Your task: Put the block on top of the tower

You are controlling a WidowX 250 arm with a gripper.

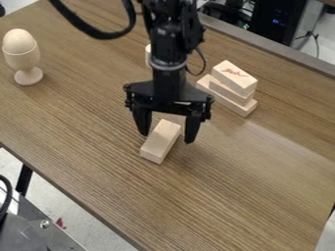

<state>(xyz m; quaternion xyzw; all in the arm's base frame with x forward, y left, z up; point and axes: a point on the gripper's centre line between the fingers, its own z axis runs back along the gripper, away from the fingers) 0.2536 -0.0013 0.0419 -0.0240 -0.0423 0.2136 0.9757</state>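
The block (159,142) is a plain, pale wooden bar with flat faces and crisp edges. The tower (230,81) is built from similar smooth wooden pieces, laid flat at slightly differing angles, and a reddish mark is borne by the topmost face. A rounded, egg-shaped piece (19,40) is held in a stemmed cup (23,60) with a flared foot, both in pale, wood-like material. Part of another pale object (148,53) is seen behind the arm (171,46), its shape mostly hidden. The arm is black and hard-surfaced, with a thick, curved cable (98,34) beside it.

The worktop (216,196) is brown, its fine wood grain marked by streaks, with a soft sheen at one side. It is bordered along the far edge by a grey strip (262,41). Beyond that, a dark case (278,22) with small blue lights is seen, with loose wires. Pale floor (85,215) is visible at the lower left, beside a metal frame (49,233).

The gripper (166,138) is pointed downward over the block, and the fingers (191,128) are released and spread, with nothing grasped. The block is laid flat on the worktop, between and just below them, well apart from the tower; whether it is touched by them cannot be told.
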